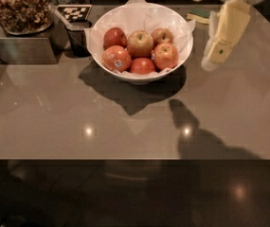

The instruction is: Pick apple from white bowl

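The white bowl [139, 77], lined with crinkled white paper, stands at the back middle of the grey table. It holds several apples. The palest apple [140, 42], yellow-green with red streaks, lies on top in the middle of the pile. An orange-red apple with a sticker [116, 58] lies to its front left, and deep red apples [142, 66] lie around it. My gripper [216, 53], pale yellow and white, hangs above the table just right of the bowl's rim, well above the bowl's height. It holds nothing that I can see.
A clear container of nuts [16, 6] stands on a metal box [21, 48] at the back left. A checkered tag [74, 12] and a dark cup [77, 39] stand beside the bowl's left side. A green-yellow sponge [200, 15] lies to the right of the bowl's back part. The table's front edge [134, 159] runs across.
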Controlling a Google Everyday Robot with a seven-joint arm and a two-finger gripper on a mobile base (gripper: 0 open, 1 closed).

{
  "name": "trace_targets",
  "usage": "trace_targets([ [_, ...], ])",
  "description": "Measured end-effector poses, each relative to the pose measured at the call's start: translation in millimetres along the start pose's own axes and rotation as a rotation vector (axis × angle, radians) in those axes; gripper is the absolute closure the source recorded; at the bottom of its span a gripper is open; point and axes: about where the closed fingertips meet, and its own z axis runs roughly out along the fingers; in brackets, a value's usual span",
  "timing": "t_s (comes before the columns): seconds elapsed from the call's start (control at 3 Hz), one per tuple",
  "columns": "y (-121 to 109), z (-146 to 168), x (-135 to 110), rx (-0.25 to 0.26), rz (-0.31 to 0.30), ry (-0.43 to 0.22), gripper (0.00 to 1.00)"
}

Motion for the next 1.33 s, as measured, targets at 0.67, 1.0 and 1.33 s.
trace_targets([
  [0.67, -48.5, 13.8, -65.1, 0.016, -0.088, -0.103, 0.00],
  [1.0, -56.0, 19.1, -59.7, 0.022, -0.062, -0.139, 0.00],
  [1.33, -75.9, 34.0, -59.7, 0.006, -0.075, -0.158, 0.00],
])
